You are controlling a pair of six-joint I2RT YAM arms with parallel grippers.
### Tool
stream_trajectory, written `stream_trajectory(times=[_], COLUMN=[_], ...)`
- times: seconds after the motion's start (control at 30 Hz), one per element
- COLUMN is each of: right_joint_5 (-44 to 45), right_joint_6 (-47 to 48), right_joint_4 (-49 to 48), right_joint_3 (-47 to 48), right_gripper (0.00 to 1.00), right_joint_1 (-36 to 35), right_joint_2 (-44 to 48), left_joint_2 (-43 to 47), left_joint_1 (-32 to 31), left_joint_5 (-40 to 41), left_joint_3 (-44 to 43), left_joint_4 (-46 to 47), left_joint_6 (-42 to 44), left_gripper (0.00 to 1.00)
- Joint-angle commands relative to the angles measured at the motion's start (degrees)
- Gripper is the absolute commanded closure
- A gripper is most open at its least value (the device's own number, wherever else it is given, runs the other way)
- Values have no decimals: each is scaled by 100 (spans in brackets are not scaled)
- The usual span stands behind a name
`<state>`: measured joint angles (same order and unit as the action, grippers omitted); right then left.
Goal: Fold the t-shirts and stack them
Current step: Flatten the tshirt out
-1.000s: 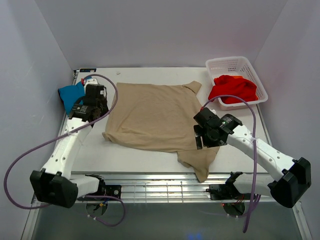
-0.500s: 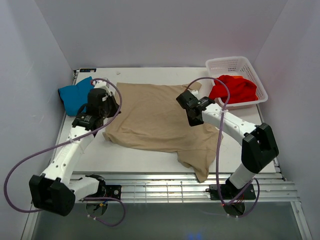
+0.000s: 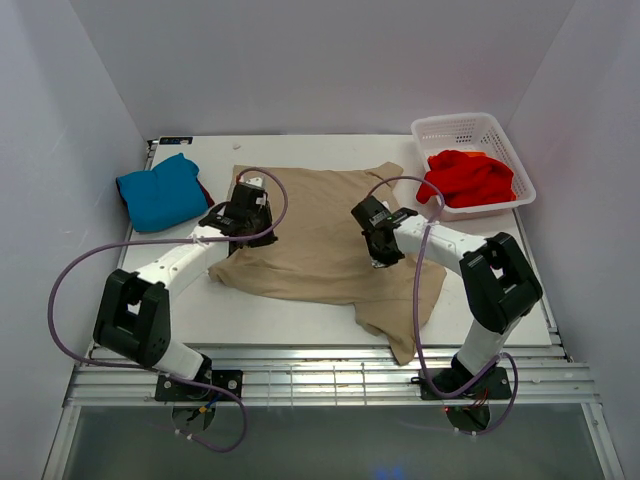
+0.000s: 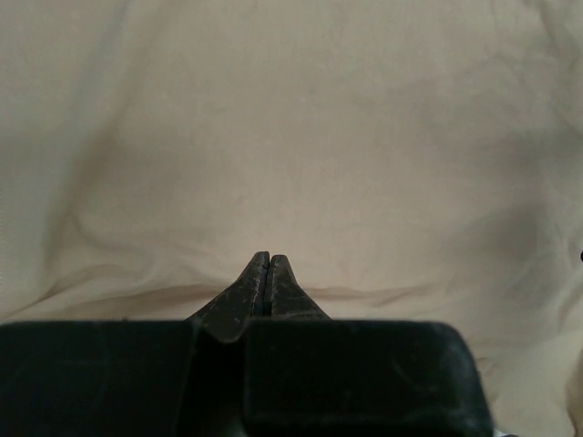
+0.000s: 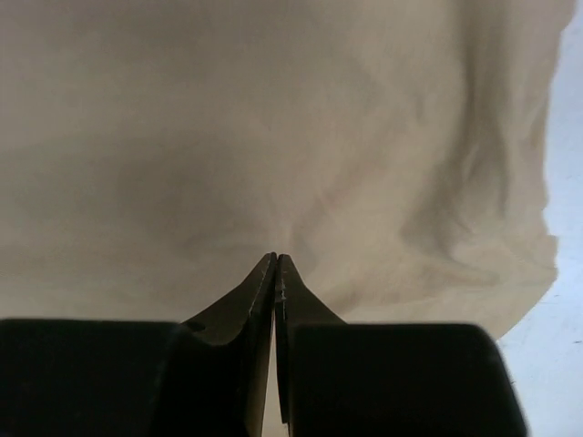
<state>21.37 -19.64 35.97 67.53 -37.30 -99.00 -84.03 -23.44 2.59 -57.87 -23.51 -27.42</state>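
Two clenched grippers, left gripper (image 4: 266, 260) and right gripper (image 5: 275, 260), fingers pressed tip-to-tip, both over the tan t-shirt (image 3: 315, 235).

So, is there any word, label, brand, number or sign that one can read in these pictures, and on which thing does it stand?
None can be read.
The tan-beige t-shirt, the teal-blue t-shirt, the bright red t-shirt and the white basket show no print or label.
A small dark strip at the table's far left corner may bear marks, but it is too small to tell.
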Motion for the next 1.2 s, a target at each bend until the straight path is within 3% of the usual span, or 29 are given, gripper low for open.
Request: stream_trajectory(times=[0.0, 0.37, 0.7, 0.9, 1.17], right_joint_5=[-370, -422, -396, -370, -431], right_joint_6=[-181, -93, 373, 671, 584], right_joint_4=[-389, -327, 156, 315, 34], right_joint_3=[-310, 646, 2071, 2344, 1248], right_gripper=[92, 92, 92, 92, 92], right_joint_1=[-23, 117, 1013, 1199, 988], right_joint_2=[-65, -1358, -2430, -2353, -1027], left_joint_2=[-217, -1510, -2759, -2944, -3147], left_joint_1=[-73, -99, 146, 525, 551], left_joint_5=[198, 418, 655, 839, 1121], left_joint_3=[-23, -339, -1384, -1789, -2493], left_joint_4=[48, 22, -119, -137, -523], left_joint_6=[-132, -185, -9, 87, 150], left_gripper=[100, 100, 100, 100, 100])
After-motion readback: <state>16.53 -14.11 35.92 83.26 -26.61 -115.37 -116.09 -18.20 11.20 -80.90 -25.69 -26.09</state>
